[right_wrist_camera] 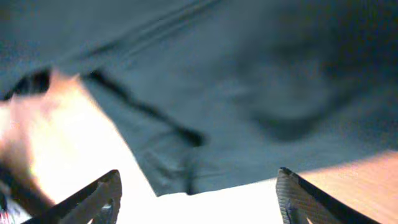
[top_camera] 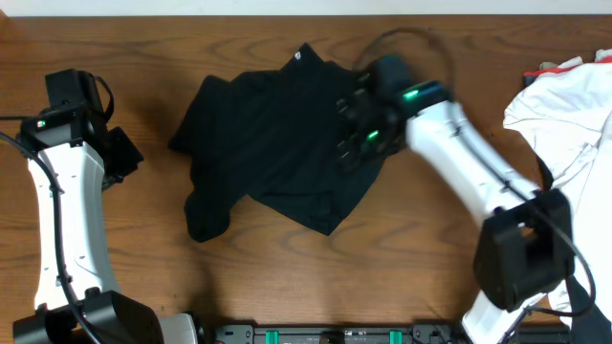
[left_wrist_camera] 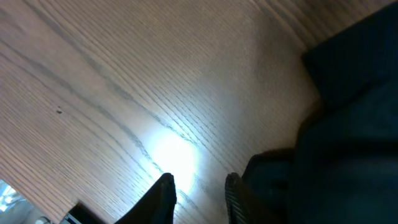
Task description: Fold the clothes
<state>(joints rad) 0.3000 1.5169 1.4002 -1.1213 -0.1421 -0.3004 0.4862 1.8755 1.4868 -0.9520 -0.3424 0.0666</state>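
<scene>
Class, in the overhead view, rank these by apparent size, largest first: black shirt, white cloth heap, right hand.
1. black shirt
2. white cloth heap, though the frame edge cuts it off
3. right hand

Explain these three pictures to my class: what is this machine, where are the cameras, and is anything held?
Two white robot arms stand at a wooden table. One picture looks down from above; the other two come from cameras on each wrist. A crumpled black shirt lies in the middle, a heap of white cloth at the right edge. The left pincer is open over bare wood beside the shirt. The right pincer is open over the shirt's edge. Neither holds anything.
</scene>
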